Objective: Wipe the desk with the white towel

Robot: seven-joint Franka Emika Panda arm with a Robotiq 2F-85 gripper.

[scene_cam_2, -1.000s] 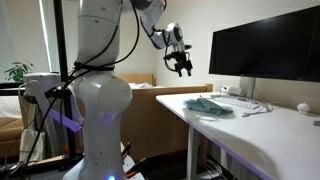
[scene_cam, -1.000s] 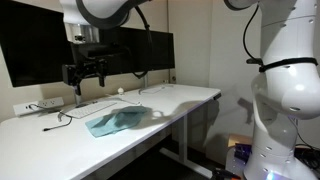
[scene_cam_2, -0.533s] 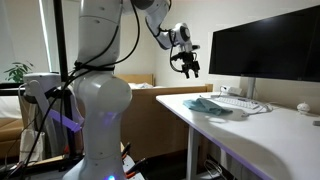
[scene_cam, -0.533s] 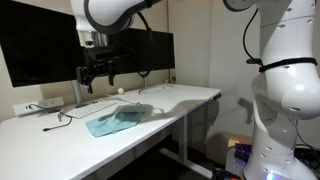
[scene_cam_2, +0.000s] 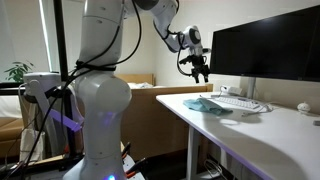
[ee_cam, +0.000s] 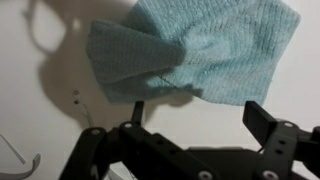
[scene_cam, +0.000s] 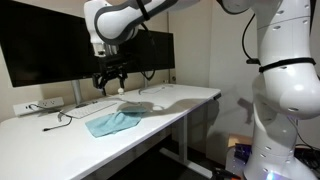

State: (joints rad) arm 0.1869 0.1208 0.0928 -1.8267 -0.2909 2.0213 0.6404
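Observation:
The towel is pale teal, not white, and lies crumpled on the white desk. It also shows in an exterior view and fills the top of the wrist view. My gripper hangs in the air above the towel, a little behind it, also seen in an exterior view. In the wrist view its fingers are spread wide apart with nothing between them, and bare desk lies under them.
Black monitors stand along the back of the desk. A power strip with cables lies at the back. A small white object sits near the monitor base. A keyboard lies beyond the towel.
My gripper has moved sideways and down from beside the monitors to a place above the towel. The towel has not moved.

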